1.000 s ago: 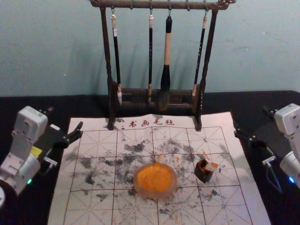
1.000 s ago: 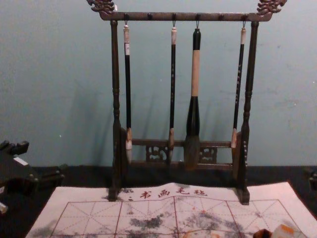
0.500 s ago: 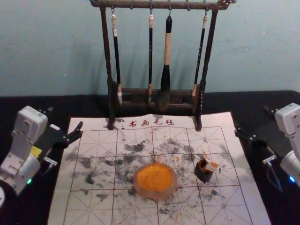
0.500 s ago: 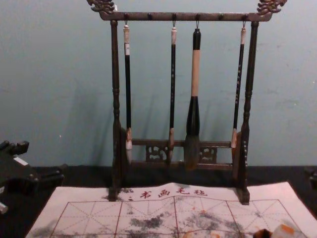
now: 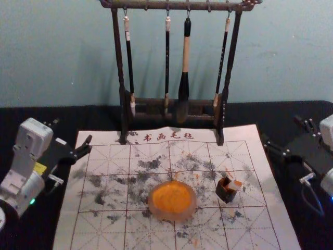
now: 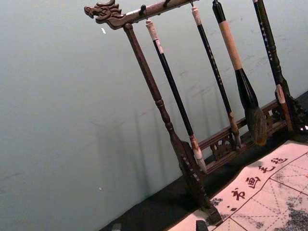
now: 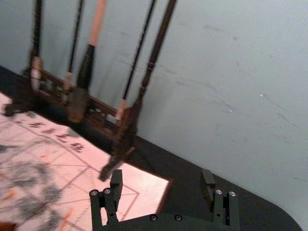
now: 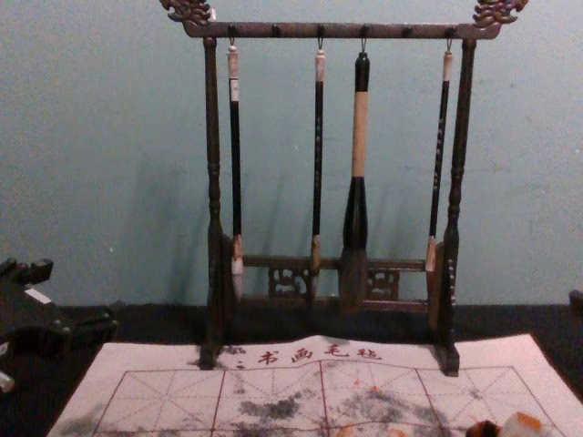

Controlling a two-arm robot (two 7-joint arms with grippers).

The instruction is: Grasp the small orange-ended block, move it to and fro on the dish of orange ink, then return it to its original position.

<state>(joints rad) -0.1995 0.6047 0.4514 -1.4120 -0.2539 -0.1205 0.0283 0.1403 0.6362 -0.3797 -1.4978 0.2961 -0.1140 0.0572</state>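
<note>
Dish (image 5: 177,215) of orange ink (image 5: 171,198), box (image 5: 224,194) holding block (image 5: 235,185), both on mat (image 5: 112,172), left gripper (image 5: 73,130) by its left edge, right gripper (image 5: 281,130) by its right, all fingers released

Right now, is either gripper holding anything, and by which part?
Nothing is held. The left gripper and right gripper are both open, nothing between their fingers; the orange-ended block rests in the small dark holder.

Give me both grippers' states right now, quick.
Left gripper: open, holding nothing, by the left edge of the mat.
Right gripper: open, holding nothing, by the mat's right edge.
</note>
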